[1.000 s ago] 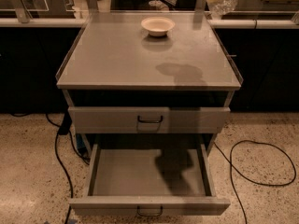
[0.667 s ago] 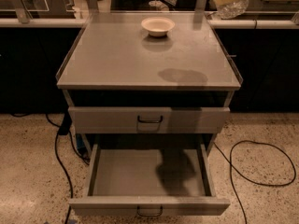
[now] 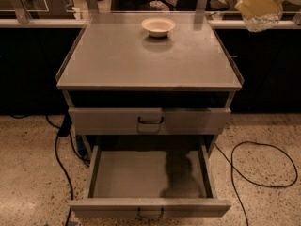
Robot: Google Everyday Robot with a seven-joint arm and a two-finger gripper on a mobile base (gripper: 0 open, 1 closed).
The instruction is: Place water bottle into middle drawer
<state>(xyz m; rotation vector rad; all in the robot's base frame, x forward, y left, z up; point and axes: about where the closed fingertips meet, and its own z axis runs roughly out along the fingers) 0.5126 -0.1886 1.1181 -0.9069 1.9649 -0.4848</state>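
Camera view. We found the gripper high at the upper right, beyond the rear right corner of the cabinet. Its fingers were apparently clamped on the water bottle, though the frame edge cut off part of the grasp. The bottle hung clear of every surface, well apart from the middle drawer, which stood pulled out beneath the closed upper drawer. A white bowl sat at the back of the top. We judged the bottle light, thin-walled, crushable and slippery; a moderate hold around its mid-body would suit it best.
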